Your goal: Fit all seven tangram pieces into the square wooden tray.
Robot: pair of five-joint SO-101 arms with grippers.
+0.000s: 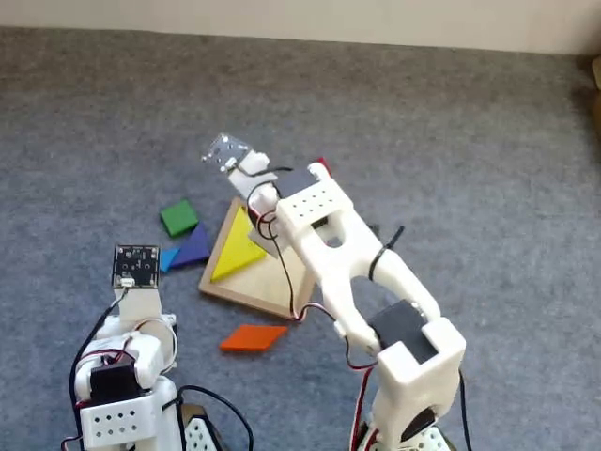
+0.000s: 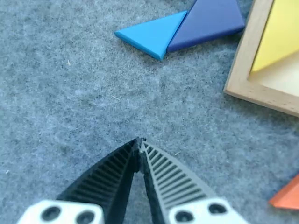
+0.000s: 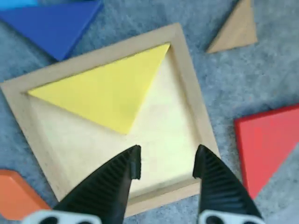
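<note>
Your right hand [image 3: 167, 163] hung spread over the bare half of the tray [image 3: 107, 49], pinching nothing. Your left hand [image 2: 140, 142] was pressed together and empty over the desk [image 2: 70, 102], near the light-blue triangle [image 2: 152, 36].

Only the yellow triangle [image 3: 105, 91] lay in the tray, along one side. Six pieces lay outside it:
- The red piece [image 3: 268, 144] and the tan triangle [image 3: 236, 30] were near one side of the tray.
- The dark-blue triangle [image 2: 208, 21] touched the light-blue one on the other side, with the green square [image 1: 178, 217] beyond them.
- The orange piece [image 1: 252, 336] lay off the tray's near edge.

I judged the pieces light, thin and stiff, with smooth painted faces — likely to slip or swivel in a pinch. You would have done best to grip each one across two edges near its middle, pressing the fingertips into the soft cover. The red piece looked nearest your right hand.
</note>
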